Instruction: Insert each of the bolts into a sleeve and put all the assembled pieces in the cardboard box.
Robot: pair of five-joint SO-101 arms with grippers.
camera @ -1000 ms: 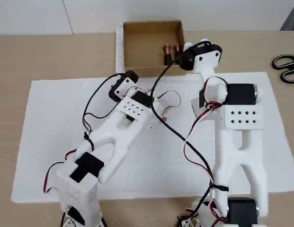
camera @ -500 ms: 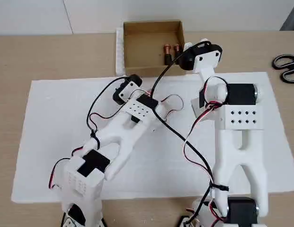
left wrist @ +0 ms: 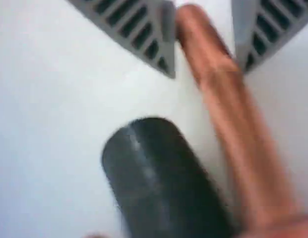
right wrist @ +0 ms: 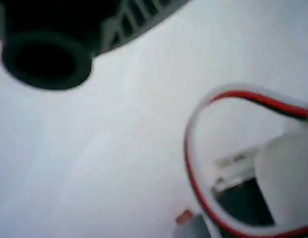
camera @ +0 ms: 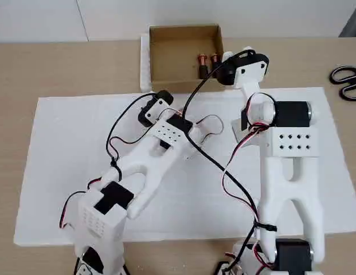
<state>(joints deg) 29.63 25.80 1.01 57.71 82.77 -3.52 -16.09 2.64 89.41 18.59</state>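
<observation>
My left gripper (left wrist: 206, 72) is open around a copper bolt (left wrist: 228, 129), its grey fingers (left wrist: 144, 34) on both sides of the shaft. A black sleeve (left wrist: 154, 173) lies on the white mat right beside the bolt. My right gripper (right wrist: 79, 29) is shut on another black sleeve (right wrist: 44, 59), whose round opening faces the camera, above the mat. In the high view the left arm (camera: 160, 143) reaches to the mat's middle and the right arm (camera: 286, 137) stands beside it. The cardboard box (camera: 166, 54) at the back holds two assembled pieces (camera: 206, 62).
A white mat (camera: 63, 149) covers the table between the arms and the box. Scissors (camera: 347, 80) lie at the far right edge. Black and red cables (camera: 206, 154) hang between the two arms. The left arm's red wire (right wrist: 193, 163) shows in the right wrist view.
The left arm has swung a little toward the right arm and the box; its gripper end, with the copper bolt seen earlier, is now hidden under the arm. The right arm has kept still.
</observation>
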